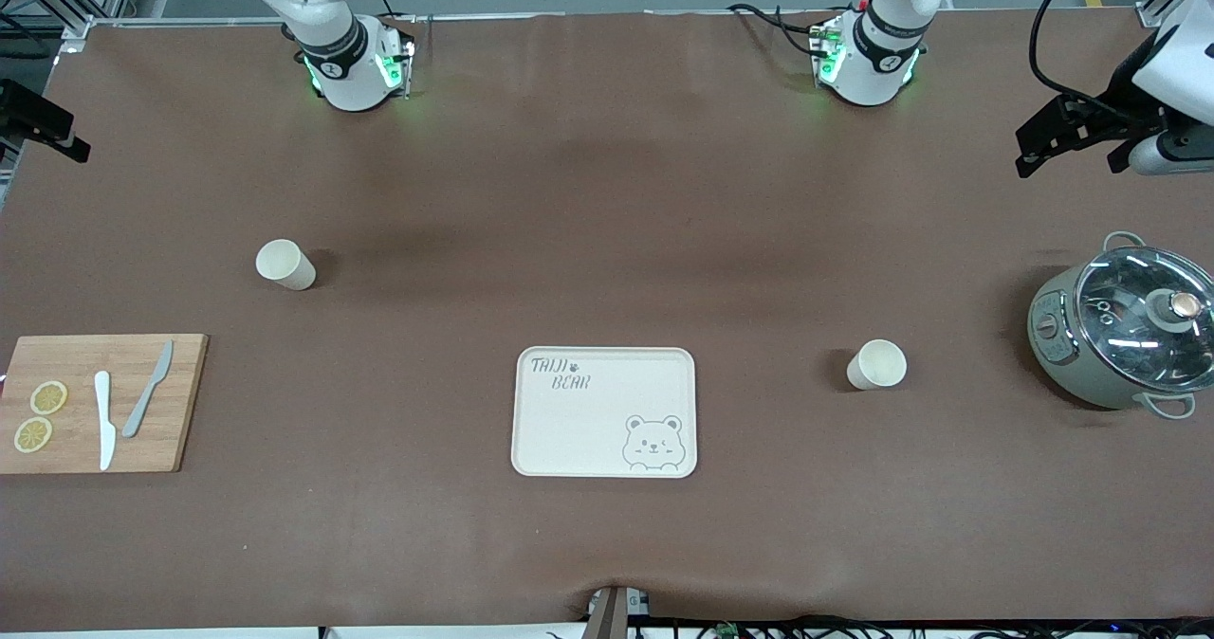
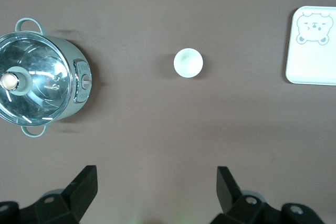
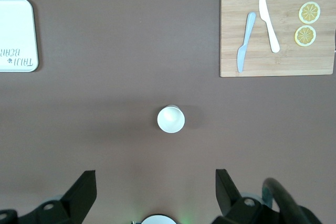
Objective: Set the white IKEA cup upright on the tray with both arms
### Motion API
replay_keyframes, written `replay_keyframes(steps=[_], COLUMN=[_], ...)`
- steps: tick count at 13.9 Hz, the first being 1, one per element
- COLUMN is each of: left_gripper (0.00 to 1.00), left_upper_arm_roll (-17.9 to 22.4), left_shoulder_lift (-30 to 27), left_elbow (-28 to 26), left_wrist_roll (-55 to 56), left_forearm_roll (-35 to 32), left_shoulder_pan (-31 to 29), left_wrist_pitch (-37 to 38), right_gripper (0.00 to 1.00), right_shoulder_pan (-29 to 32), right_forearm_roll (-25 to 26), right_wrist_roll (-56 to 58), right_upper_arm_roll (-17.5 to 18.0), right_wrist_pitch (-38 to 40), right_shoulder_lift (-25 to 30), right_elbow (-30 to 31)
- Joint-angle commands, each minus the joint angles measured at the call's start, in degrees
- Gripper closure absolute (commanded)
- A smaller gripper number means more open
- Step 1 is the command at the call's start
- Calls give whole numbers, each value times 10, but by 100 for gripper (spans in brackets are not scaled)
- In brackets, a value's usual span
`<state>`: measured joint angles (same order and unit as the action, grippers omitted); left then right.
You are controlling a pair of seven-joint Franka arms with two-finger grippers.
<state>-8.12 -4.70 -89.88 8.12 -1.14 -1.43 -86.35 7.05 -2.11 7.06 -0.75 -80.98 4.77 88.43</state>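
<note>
On the table, two white cups stand upright either side of the empty tray (image 1: 604, 411): one cup (image 1: 876, 365) toward the left arm's end, the other cup (image 1: 285, 264) toward the right arm's. They are probably light, rigid and smooth-walled; grip across the rim. Left gripper (image 2: 154, 182) and right gripper (image 3: 154, 183) hang wide, holding nothing.

The bench (image 1: 607, 193) wears a matt brown covering, smooth and faintly creased. The flat cream rectangular tray (image 1: 579, 430) looks like matt plastic. 2 white cups (image 1: 285, 264) (image 1: 876, 365) have a dull, smooth finish. The light wooden cutting board (image 1: 180, 402) shows grain. The grey-green pot (image 1: 1062, 336) has a satin body under a glossy glass lid (image 1: 1129, 317) with bright reflections.
</note>
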Motion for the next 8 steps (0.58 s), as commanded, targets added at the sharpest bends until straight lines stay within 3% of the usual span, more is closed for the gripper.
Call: replay_keyframes(steps=[1,8], left_gripper=[0,0], left_upper_arm_roll=[-1,6], left_shoulder_lift=[2,32], left_elbow=[11,29], left_wrist_roll=[-4,6], left_forearm_roll=[6,3], left_shoulder_pan=[-3,-9], left_wrist_pitch=[11,8], right_gripper=[0,0], right_shoulder_pan=[5,7], right_forearm_roll=[-12,-12], right_wrist_roll=[-10,-9], right_upper_arm_roll=[5,5], right_wrist_pitch=[13,14], right_shoulder_lift=[-6,-8], right_elbow=[-16,-16])
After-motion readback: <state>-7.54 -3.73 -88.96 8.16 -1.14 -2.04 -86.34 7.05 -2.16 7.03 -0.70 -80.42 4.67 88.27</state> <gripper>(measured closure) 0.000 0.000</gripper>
